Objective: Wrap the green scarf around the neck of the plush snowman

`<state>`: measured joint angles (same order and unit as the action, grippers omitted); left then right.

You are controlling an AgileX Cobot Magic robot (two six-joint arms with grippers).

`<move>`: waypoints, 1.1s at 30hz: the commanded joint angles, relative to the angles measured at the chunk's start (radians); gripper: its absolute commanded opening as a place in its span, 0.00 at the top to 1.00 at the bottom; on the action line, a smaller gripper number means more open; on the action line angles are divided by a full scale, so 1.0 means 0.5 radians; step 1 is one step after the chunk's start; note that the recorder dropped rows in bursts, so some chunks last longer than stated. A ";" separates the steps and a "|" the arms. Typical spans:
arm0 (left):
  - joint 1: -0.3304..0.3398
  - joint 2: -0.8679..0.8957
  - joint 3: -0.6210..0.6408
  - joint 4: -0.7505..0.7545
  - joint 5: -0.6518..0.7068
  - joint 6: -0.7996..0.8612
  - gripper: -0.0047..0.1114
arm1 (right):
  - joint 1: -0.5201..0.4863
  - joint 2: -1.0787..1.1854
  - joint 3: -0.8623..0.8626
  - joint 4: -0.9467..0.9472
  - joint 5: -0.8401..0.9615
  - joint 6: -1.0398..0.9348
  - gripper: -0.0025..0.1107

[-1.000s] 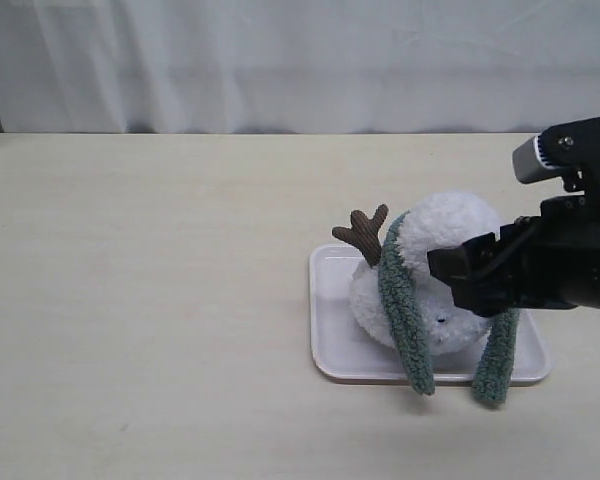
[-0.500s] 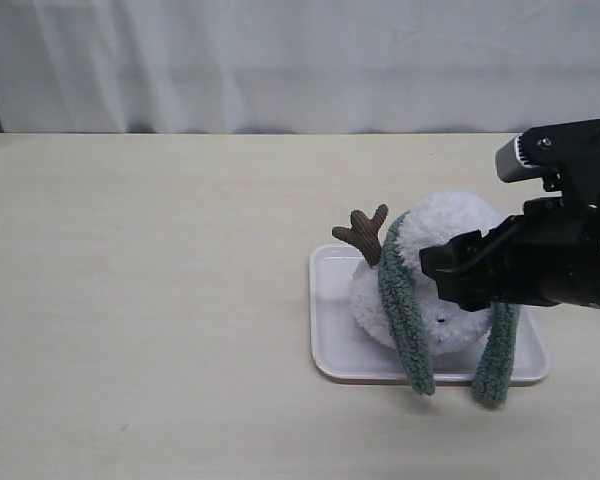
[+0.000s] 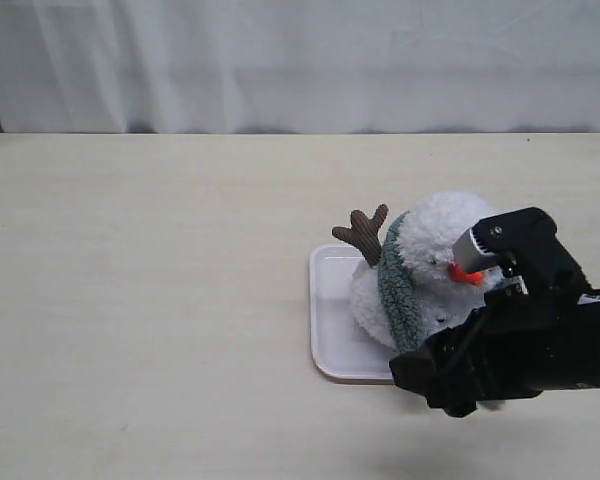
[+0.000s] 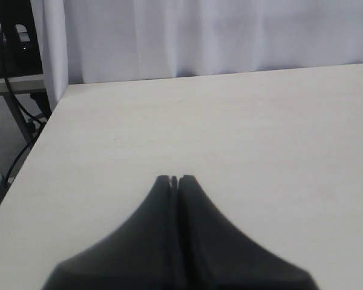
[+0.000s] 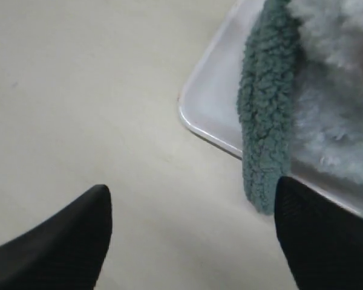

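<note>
Long fuzzy sage-green knit scarf [image 3: 398, 290] lies as a band across the fluffy white two-ball plush snowman [image 3: 432, 235], between the smaller ball and the larger one. In the exterior view it runs from beside the brown twig-like arm [image 3: 363, 232] down toward the front; its lower part is hidden behind the right arm. Orange cone nose [image 3: 464, 273] shows just above that arm.

Right wrist view: one tail of the scarf [image 5: 266, 109] crosses the snowman's white fur [image 5: 339, 90], passes over the rim of the white rectangular tray [image 5: 212, 103] and ends on the counter.

Snowman lies on the tray [image 3: 330, 320], right of centre on the pale cream counter [image 3: 160, 300].

Right end effector [image 3: 435, 380] sits low at the tray's front edge, fingers spread wide [image 5: 193, 241], nothing between them; one finger just beside the scarf tip, contact unclear.

Left end effector [image 4: 174, 180]: fingers pressed together, gripping nothing, over bare counter.

White curtain [image 3: 280, 60] behind.
</note>
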<state>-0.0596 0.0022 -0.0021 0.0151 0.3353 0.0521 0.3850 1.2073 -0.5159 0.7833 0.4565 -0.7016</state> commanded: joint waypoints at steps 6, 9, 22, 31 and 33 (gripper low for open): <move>-0.015 -0.004 0.004 -0.001 -0.022 -0.006 0.96 | 0.005 0.414 0.011 0.018 -0.249 -0.100 0.36; -0.015 -0.004 0.004 -0.001 -0.022 -0.006 0.96 | 0.005 0.507 0.011 0.044 -0.283 -0.137 0.38; -0.015 -0.004 0.004 -0.001 -0.022 -0.006 0.96 | 0.005 0.729 0.011 1.013 -0.507 -1.091 0.47; -0.015 -0.004 0.004 -0.001 -0.022 -0.006 0.96 | 0.005 0.721 0.011 1.020 -0.460 -1.092 0.93; -0.015 -0.004 0.004 -0.001 -0.022 -0.006 0.96 | 0.005 0.714 0.011 1.020 -0.390 -1.138 0.94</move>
<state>-0.0596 0.0022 -0.0021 0.0151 0.3353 0.0521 0.3850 1.5693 -0.5142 1.2890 0.2242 -1.2407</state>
